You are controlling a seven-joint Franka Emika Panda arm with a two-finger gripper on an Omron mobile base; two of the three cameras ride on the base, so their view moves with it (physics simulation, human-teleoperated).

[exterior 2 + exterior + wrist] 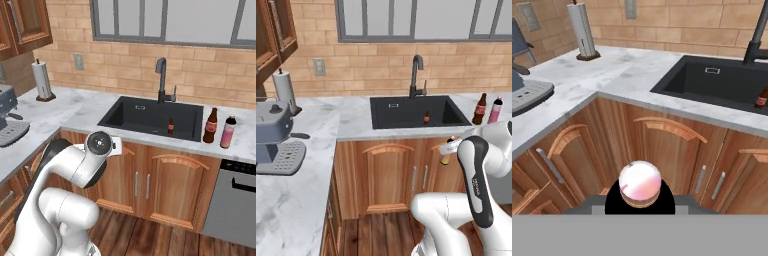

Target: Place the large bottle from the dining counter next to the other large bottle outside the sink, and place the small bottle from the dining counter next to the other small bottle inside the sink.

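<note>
The marble worktop (pixel 95 111) runs ahead of the hand and wraps round to its left. Set into it, ahead and to the right of the hand, is the black sink (pixel 150 117) with a dark tap (pixel 161 80) behind it. A coffee machine (pixel 273 140) stands far left of the hand, a paper towel roll (pixel 42 80) beyond it. The hand (pixel 448 148) hovers low in front of the cabinet doors (pixel 662 150), closed around a bottle (pixel 640 183) whose pale pink cap faces the hand camera. A brown bottle (pixel 210 125) and a pink bottle (pixel 227 132) stand just beside each other right of the sink. A small bottle (pixel 171 125) stands upright inside the sink.
</note>
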